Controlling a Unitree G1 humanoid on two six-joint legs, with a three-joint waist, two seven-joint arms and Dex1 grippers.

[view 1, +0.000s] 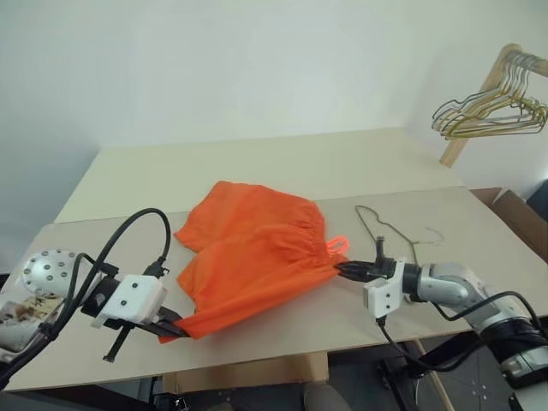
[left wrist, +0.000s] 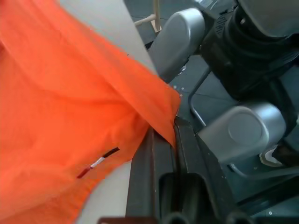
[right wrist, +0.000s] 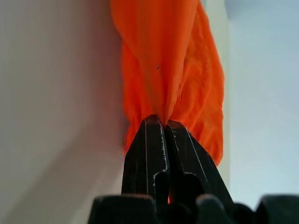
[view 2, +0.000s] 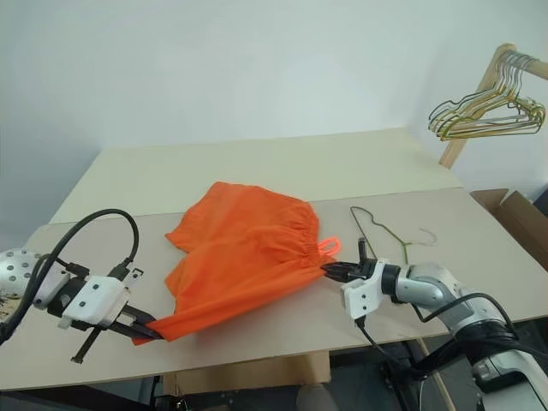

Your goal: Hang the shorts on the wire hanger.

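The orange shorts (view 1: 253,253) lie spread across the middle of the table, stretched between both grippers. My left gripper (view 1: 177,329) is shut on a hem corner of the shorts (left wrist: 70,116) near the table's front edge. My right gripper (view 1: 342,270) is shut on the gathered waistband of the shorts (right wrist: 161,60), beside the neon drawstring loop (view 1: 337,247). The thin wire hanger (view 1: 396,229) lies flat on the table just behind the right gripper, apart from the shorts.
A bunch of gold and green wire hangers (view 1: 492,116) hangs on a wooden rack at the far right. The pale table (view 1: 282,167) has bare room behind the shorts. A cardboard box (view 1: 514,214) stands right of the table.
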